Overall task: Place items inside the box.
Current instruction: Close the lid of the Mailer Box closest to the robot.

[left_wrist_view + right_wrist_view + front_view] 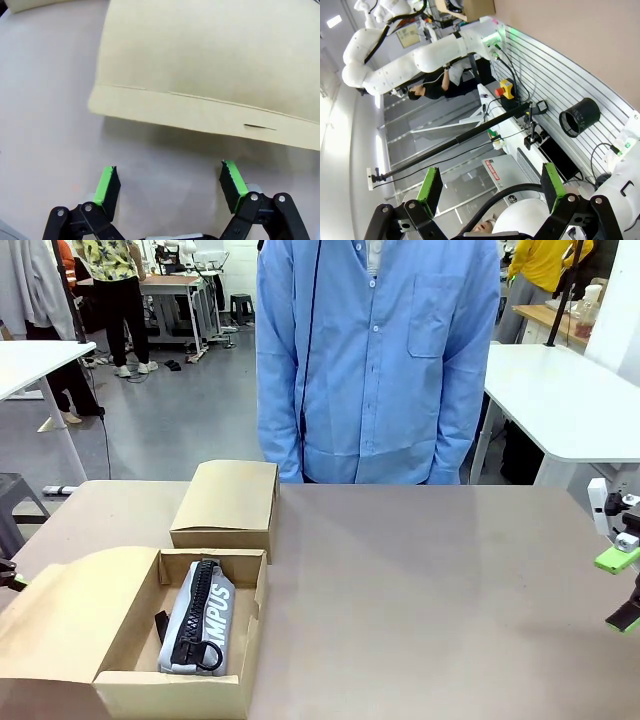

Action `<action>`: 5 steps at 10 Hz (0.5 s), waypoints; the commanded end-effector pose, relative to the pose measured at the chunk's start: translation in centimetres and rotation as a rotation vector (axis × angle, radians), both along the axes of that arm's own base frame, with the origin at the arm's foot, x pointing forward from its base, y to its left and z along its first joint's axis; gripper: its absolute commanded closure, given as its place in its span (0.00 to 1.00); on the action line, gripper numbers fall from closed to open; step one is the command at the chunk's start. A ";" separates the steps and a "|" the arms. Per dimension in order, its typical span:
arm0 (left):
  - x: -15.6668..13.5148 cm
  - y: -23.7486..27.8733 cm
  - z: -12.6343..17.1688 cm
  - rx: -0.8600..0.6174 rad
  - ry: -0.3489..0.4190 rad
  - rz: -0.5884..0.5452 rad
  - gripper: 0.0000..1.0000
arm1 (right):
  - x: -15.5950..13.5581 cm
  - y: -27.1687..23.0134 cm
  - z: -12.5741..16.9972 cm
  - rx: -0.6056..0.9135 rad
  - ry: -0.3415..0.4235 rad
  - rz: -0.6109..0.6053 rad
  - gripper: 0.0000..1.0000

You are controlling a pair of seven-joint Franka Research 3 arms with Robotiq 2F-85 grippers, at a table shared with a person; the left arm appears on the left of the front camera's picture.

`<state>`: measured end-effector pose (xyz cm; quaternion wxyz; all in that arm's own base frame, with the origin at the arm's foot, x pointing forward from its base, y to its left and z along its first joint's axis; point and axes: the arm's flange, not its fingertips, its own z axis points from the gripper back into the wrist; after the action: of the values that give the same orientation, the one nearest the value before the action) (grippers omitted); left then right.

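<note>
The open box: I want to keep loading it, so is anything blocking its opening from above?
Nothing visible does. The larger box stands open with its flap folded out to the side, and the pencil case lies flat inside, leaving floor space beside it.

floor: grey (190,410) | furniture: white tables (560,400) | far workbench (175,282)

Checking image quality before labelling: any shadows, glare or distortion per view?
Front view: even light, sharp, soft shading inside the box. Left wrist view: flap casts a soft shadow on the table. Right wrist view: rolled, lines bent by the wide lens, bright glare at left.
</note>
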<state>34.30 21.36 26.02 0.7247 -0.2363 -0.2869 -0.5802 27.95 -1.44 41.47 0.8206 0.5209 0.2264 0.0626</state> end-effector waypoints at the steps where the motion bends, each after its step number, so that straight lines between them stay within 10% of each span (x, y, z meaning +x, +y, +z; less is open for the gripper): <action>1: 0.1 0.9 -1.0 0.035 0.011 0.046 0.00 | -0.1 -0.4 -0.1 0.012 -0.018 0.011 0.00; 5: 0.4 -2.1 -2.7 -0.099 -0.038 -0.012 0.00 | -0.1 -0.4 -0.1 0.012 -0.018 0.011 0.00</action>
<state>34.73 20.36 24.74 0.7220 -0.2483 -0.3045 -0.5695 27.95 -1.44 41.47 0.8206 0.5210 0.2263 0.0626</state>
